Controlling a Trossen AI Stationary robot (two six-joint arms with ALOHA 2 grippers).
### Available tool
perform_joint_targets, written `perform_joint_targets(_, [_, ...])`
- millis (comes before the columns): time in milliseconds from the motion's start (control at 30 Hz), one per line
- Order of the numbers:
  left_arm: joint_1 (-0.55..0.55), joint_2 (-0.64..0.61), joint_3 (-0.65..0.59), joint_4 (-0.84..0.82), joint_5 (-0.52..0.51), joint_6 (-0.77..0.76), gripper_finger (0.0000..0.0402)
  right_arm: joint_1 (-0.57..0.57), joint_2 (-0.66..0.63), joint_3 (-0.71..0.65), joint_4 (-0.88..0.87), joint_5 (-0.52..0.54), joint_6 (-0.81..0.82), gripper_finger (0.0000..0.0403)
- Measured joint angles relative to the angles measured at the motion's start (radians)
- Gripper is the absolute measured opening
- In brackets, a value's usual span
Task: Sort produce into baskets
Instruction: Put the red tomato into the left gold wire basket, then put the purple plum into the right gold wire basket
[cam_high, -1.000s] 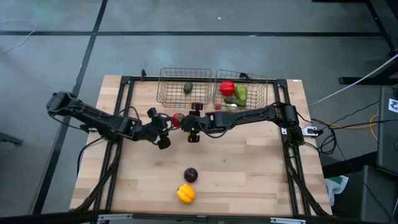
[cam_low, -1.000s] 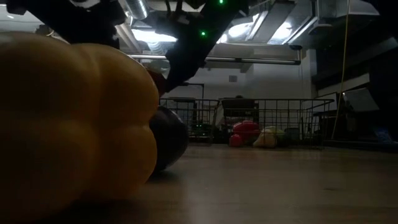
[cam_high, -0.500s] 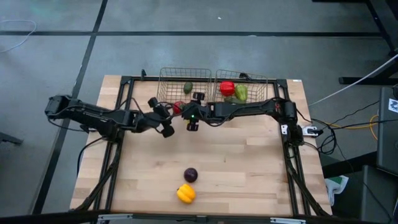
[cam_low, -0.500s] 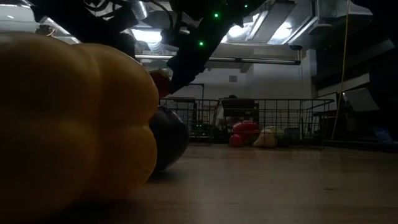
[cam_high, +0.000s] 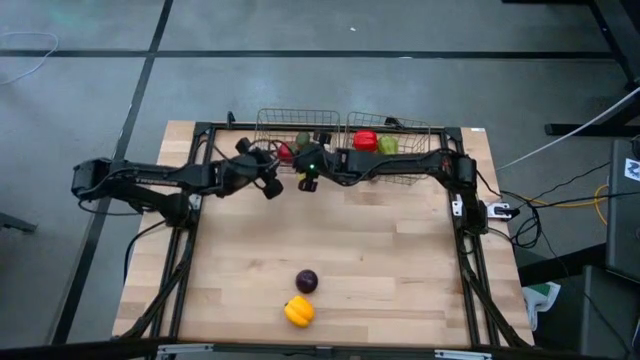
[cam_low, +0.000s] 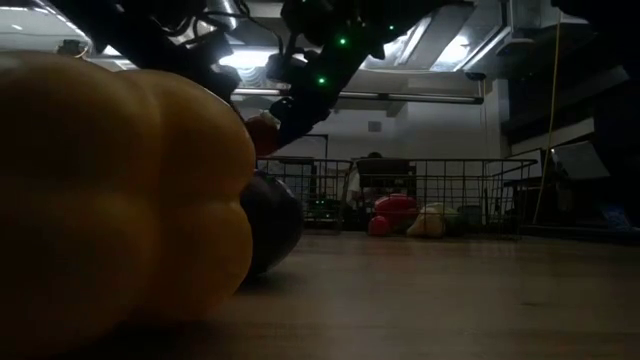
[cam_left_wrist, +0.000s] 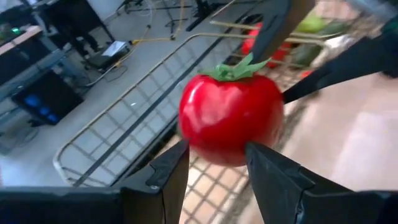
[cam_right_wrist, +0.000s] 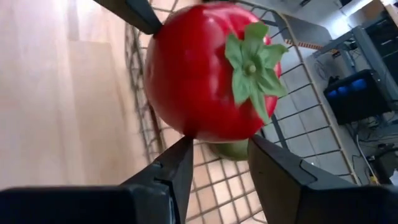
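Note:
A red tomato (cam_high: 286, 152) with a green stem hangs over the near wall of the left wire basket (cam_high: 280, 122). My left gripper (cam_left_wrist: 217, 149) and my right gripper (cam_right_wrist: 221, 142) are both shut on it from opposite sides. In the high view my left gripper (cam_high: 272, 163) comes from the table's left and my right gripper (cam_high: 302, 163) from the right. The left basket holds a green piece (cam_high: 303, 139). The right basket (cam_high: 425, 132) holds a red pepper (cam_high: 365, 142) and green pieces (cam_high: 388, 146). A purple ball (cam_high: 307, 281) and a yellow pepper (cam_high: 298, 312) rest on the table near its front edge. My left gripper pinches the tomato's lower body (cam_left_wrist: 214, 152) between its two fingers, coming slanting down from the table's left. The tomato sits stem up, lifted clear. My right gripper pinches the tomato's round side (cam_right_wrist: 202, 127) between its two fingers, slanting down from the table's right.
The two baskets stand side by side at the table's far edge. A dark metal frame (cam_high: 200, 190) runs along the table's sides. In the low view the yellow pepper (cam_low: 110, 200) and the purple ball (cam_low: 272, 222) fill the near left. Bare wood lies in the table's middle.
Both grippers have swung toward the table's far edge, carrying the tomato between them. It has gone from above the bare table in front of the baskets to above the left basket's near wall, slightly higher. Neither gripper has let go.

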Motion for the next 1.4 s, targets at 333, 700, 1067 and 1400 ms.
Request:
perform_joint_targets(333, [0.089,0.0,0.0,0.0,0.005,0.019,0.0159,-0.054,0.0,0.0,0.022,-0.017,-0.003,0.0152])
perform_joint_targets(700, [0.115,0.0,0.0,-0.003,0.005,-0.034,0.0159,-0.062,0.001,0.0,0.033,-0.016,-0.003,0.0152])
perform_joint_targets(1067, [0.11,0.0,0.0,-0.004,0.106,-0.048,0.0159,-0.061,0.001,-0.002,0.009,-0.01,-0.002,0.0152])
perform_joint_targets(1400, [0.004,0.0,-0.001,0.005,0.305,-0.04,0.0159,0.015,-0.098,-0.003,-0.21,0.027,0.018,0.0152])
